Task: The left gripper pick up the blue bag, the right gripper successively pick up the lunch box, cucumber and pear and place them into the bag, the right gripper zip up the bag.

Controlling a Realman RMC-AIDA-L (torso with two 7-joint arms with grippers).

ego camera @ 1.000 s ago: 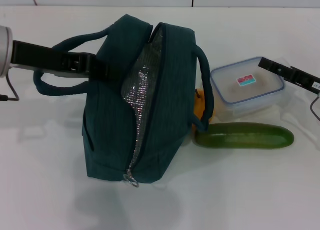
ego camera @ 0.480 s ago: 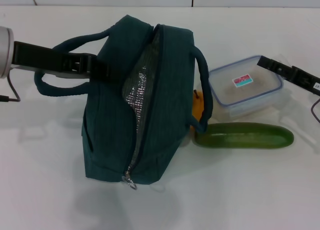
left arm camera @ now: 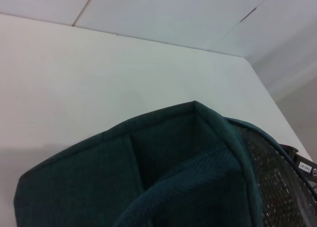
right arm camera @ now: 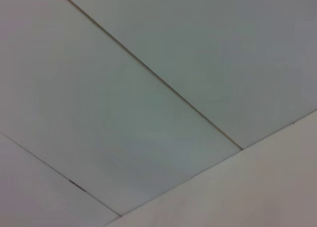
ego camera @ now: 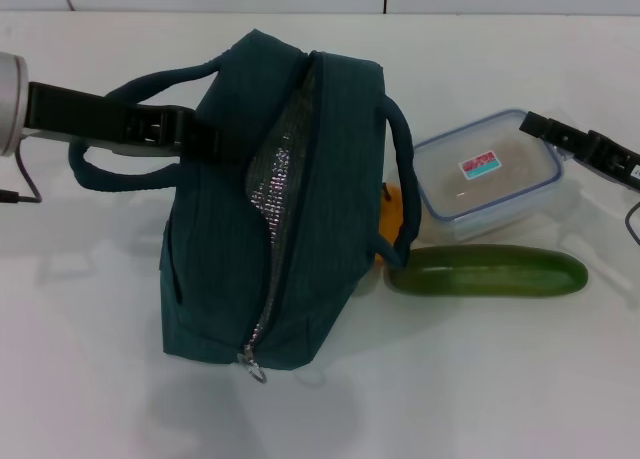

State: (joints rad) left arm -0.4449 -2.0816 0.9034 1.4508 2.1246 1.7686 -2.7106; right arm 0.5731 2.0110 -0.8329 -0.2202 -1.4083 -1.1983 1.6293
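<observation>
So far only the first step looks underway. At the far left, my left gripper reaches in against the near-side handle of the blue bag, and I judge it is clamped on that handle, though the fingertips themselves are hidden against the fabric, so I cannot tell for sure. The bag seems tipped and lifted a little off the white table, its zipper open along the top with foil lining showing and the ring pull dangling at the near end. Nothing I can see has gone inside. Just right of the bag, a sliver of the pear peeks out, mostly hidden behind it. Next comes the cucumber, lying flat, with the lunch box just behind it. At the far right, my right gripper sits at the box's edge; whether its fingers are spread or pressed I cannot tell. All three items and the zipping remain.
</observation>
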